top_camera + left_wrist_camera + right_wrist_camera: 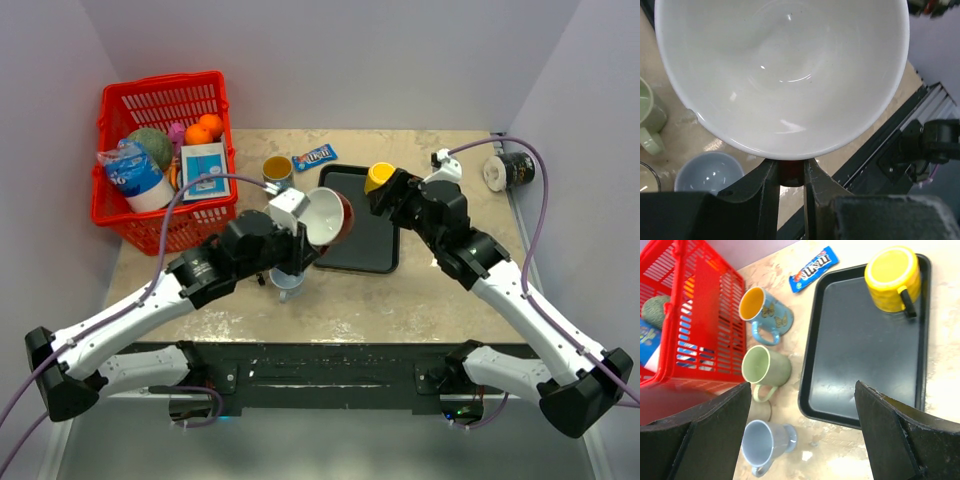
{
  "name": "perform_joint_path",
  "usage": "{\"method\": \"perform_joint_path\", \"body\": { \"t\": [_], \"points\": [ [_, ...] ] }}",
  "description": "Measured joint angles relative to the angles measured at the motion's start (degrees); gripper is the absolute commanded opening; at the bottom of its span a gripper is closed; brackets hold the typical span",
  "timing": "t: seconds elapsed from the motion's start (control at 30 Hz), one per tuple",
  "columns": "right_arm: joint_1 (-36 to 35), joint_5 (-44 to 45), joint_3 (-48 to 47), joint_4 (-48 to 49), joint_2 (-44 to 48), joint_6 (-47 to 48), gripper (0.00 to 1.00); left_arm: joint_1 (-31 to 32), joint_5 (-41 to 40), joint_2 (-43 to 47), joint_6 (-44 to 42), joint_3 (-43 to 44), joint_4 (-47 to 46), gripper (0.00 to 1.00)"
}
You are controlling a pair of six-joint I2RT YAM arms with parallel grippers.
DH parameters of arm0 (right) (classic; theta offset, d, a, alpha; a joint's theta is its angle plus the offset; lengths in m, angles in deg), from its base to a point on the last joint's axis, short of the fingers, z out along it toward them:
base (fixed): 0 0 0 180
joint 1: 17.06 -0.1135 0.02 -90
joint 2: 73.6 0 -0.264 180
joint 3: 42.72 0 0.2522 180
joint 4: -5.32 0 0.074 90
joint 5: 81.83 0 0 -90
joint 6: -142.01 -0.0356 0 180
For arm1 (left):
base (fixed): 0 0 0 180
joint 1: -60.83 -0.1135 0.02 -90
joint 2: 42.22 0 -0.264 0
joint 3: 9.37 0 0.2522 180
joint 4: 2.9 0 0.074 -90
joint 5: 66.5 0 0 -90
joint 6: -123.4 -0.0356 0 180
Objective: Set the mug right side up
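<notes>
- Top external view: the left arm holds a red mug [330, 217] up in the air, over the left edge of the black tray [375, 255].
- The red mug is tipped on its side. Its white inside faces the left arm.
- In the left wrist view, the left gripper [790, 172] is clamped tight on the red handle of the mug, just outside the rim.
- The right gripper [802, 390] has its fingers spread wide. It grips nothing and hangs above the tray.
- A yellow mug [891, 277] with a black handle sits in the far right corner of the tray. It is upside down.
- On the bench [450, 300], by the tray's left side, stand three mugs: a blue mug [765, 315] that is orange inside, a green mug [765, 367] and a pale blue mug [765, 440].
- A blue candy pack [815, 268] lies just beyond the tray's far edge.
- A red basket [160, 95] full of things stands at the far left corner of the bench.
</notes>
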Motion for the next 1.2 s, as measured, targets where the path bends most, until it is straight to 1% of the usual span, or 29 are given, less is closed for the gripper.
{"method": "perform_joint_path", "body": {
  "t": [0.13,0.23,0.33,0.43,0.53,0.77,1.03,1.2],
  "points": [
    [0.8,0.9,0.0,-0.9,-0.1,0.2,0.88,6.8,-2.1,-4.0,-1.7,-3.0,1.0,0.00],
    [1.8,1.0,0.0,-1.3,-0.5,0.2,0.88,9.7,-2.1,-5.8,-1.9,-6.5,2.0,0.00],
    [2.8,0.9,0.0,-1.6,-0.7,0.2,0.88,10.0,-3.5,-6.6,-1.8,-9.6,3.9,0.00],
    [3.7,0.3,0.2,-1.8,-0.7,0.1,0.88,10.0,-5.1,-7.0,-1.7,-10.8,4.6,0.00],
    [4.5,-0.5,0.7,-1.7,-0.8,-0.1,0.88,10.1,-6.5,-8.5,-0.3,-10.8,4.1,0.00],
    [6.3,-2.6,2.2,-1.8,-1.4,-0.7,0.88,11.5,-8.6,-15.2,4.3,-10.7,4.5,0.00],
    [7.6,-5.3,3.7,-1.7,-2.0,-1.2,0.88,12.3,-9.5,-16.6,8.3,-10.7,4.1,0.00],
    [7.8,-6.7,4.8,-1.8,-2.0,-1.1,0.88,13.4,-10.4,-19.9,10.2,-10.7,3.1,0.00]
  ]
}}
